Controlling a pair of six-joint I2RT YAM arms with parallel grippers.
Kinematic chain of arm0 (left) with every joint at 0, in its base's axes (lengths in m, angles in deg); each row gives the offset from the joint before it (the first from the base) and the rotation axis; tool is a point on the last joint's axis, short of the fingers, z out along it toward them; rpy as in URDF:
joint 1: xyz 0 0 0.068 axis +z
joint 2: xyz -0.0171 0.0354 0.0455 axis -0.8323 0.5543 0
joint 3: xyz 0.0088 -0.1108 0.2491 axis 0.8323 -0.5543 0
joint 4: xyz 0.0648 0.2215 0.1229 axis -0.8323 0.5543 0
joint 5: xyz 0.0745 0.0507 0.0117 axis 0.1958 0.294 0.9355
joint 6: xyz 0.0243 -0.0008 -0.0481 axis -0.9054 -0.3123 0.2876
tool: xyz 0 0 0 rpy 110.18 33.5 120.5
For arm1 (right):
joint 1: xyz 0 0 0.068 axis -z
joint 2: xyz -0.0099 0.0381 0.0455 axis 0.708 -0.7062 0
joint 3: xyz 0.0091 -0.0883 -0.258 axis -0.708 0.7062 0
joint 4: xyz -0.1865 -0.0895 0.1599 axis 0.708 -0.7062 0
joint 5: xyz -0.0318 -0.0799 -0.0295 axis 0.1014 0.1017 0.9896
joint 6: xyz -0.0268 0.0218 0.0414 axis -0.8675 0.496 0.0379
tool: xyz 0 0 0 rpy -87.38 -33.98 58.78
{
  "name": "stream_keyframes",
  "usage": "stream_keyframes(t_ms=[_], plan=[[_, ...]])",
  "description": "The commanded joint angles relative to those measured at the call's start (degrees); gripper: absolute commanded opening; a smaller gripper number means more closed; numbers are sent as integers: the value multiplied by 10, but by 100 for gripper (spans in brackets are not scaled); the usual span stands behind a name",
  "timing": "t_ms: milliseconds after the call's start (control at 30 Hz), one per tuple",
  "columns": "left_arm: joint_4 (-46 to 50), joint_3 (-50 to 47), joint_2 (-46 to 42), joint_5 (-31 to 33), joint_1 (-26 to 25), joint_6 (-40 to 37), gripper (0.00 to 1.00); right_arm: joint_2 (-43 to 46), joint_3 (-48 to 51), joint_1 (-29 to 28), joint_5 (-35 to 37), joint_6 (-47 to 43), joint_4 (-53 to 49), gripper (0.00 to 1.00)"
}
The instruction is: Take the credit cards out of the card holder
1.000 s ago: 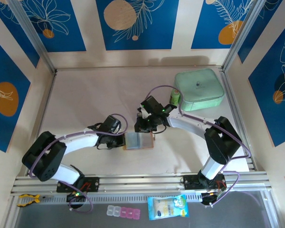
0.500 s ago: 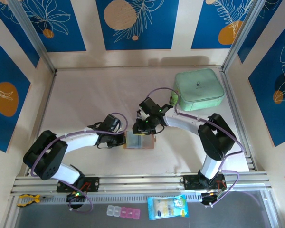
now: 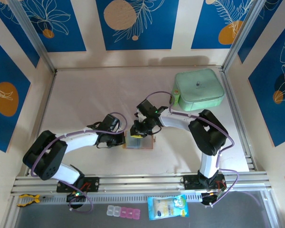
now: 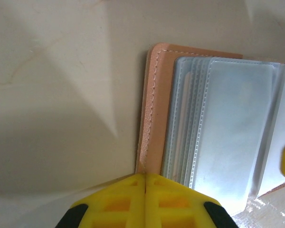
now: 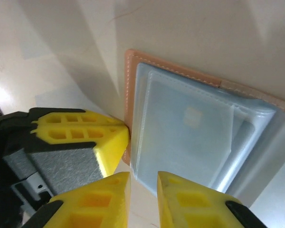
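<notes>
Lying open and flat near the middle of the bench point(image 3: 85, 97), the card holder point(image 3: 139, 141) is seen with its tan leather cover down and its clear sleeves facing up. The credit cards point(image 5: 192, 121) are judged not yet removed. A pale one with a chip patch can be made out through the top sleeve in the right wrist view, but the others cannot be told apart.

The left hand point(image 4: 146, 187) is closed on the holder's left edge, with the leather cover gripped between its tips. This is probably done to pin the holder so that it is not dragged when a card is pulled.

The right hand point(image 5: 142, 187) is held just over the holder's far edge, its fingers parted by a narrow gap with nothing between them. It appears to be placed to pinch a card's edge. Well apart, at the far right, a mint-green case point(image 3: 198, 89) is left untouched.
</notes>
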Motion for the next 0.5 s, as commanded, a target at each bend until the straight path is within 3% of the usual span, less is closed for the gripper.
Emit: stream_keyframes(t_ms=[0,467], plan=[[35,-13,-8,-2,7,-7,4,-16,-1,-4,-21,6,-9,22],[37,-29,-20,-7,8,-3,4,-18,6,-8,29,-11,-53,23]])
